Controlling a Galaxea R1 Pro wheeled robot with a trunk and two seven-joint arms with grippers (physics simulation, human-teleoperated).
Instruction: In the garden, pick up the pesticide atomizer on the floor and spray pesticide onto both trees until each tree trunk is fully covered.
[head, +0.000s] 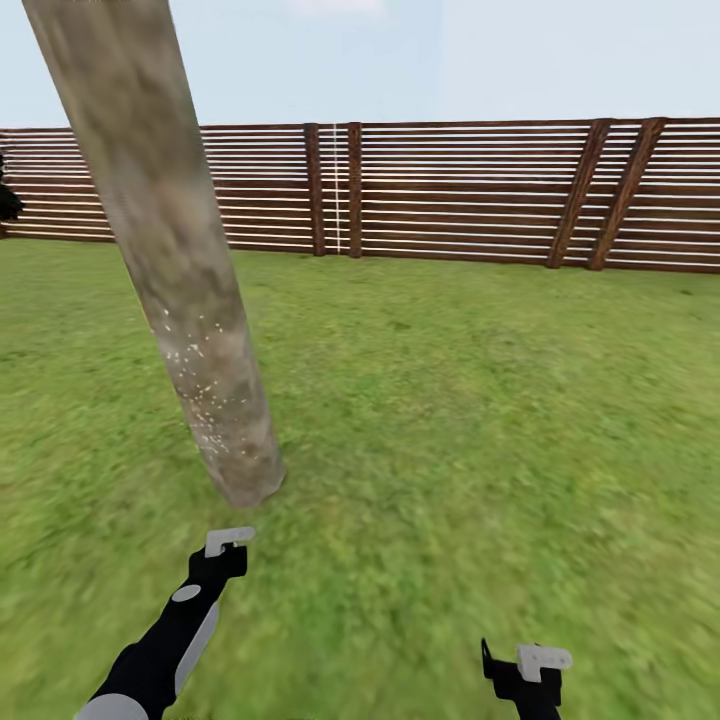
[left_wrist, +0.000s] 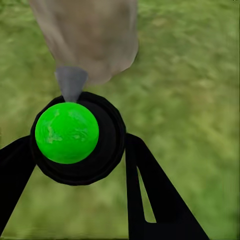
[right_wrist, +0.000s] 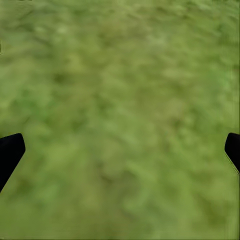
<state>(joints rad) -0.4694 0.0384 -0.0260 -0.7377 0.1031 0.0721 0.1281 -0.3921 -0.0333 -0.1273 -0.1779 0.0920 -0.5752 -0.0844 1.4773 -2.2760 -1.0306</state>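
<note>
One tree trunk (head: 170, 260), thick, mottled grey-beige and leaning, rises from the lawn at the left of the head view; white specks dot its lower part. My left gripper (head: 225, 552) is just in front of the trunk's base. In the left wrist view the left gripper (left_wrist: 80, 167) is shut on the pesticide atomizer (left_wrist: 107, 160), a round black body with a bright green ball on it. A small grey cone (left_wrist: 71, 82) points from it at the trunk (left_wrist: 90, 35). My right gripper (head: 527, 668) hangs low at the right, open over grass (right_wrist: 120, 155).
Green lawn (head: 480, 400) stretches all around. A brown horizontal-slat fence (head: 460, 190) closes the far side. A bit of dark foliage (head: 8, 200) shows at the left edge by the fence.
</note>
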